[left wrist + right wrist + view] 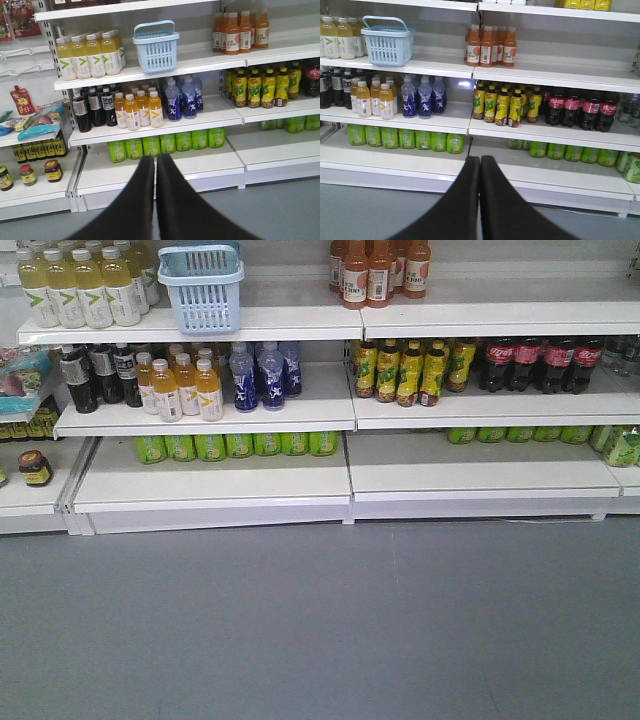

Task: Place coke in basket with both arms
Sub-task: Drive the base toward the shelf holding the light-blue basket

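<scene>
Basket point(201, 285) on the upper shelf point(300, 320), beside yellow bottles point(85, 290).
Pale blue, slotted sides, thick rim, handle raised. Left gripper point(155, 160) and right gripper point(480, 160) each pinched tight, nothing between. Dark cola bottles point(545, 360) with red bands one shelf lower, right.

On my left wrist camera, the left hand point(154, 161) is two smooth matte-black fingers point(132, 200), broad at the base and tapering to rounded tips. My right hand point(480, 160) looks the same: plain black, with curved outer edges and straight inner faces.
</scene>
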`<state>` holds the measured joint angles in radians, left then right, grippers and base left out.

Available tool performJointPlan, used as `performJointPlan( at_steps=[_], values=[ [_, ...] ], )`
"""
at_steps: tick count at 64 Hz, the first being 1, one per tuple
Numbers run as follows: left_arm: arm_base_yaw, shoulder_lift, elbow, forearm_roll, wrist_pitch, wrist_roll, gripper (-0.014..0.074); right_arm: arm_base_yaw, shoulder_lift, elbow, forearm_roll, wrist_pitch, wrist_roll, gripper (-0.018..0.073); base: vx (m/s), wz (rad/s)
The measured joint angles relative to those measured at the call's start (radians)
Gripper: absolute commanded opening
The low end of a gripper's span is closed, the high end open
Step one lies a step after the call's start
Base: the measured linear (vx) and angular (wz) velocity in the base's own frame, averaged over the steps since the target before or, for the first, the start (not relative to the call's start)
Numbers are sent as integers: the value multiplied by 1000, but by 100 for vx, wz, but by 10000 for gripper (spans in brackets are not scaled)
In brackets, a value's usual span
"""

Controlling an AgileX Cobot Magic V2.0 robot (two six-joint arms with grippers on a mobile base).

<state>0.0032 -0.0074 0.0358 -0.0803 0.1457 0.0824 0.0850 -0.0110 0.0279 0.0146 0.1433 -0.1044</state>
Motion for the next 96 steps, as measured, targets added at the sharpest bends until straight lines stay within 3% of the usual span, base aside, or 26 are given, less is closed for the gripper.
performJointPlan(
  at_steps=[96],
  values=[
    [0, 0, 0, 0, 0, 0, -6, 0, 0, 0, 0, 0, 0, -10, 0, 0]
  ],
)
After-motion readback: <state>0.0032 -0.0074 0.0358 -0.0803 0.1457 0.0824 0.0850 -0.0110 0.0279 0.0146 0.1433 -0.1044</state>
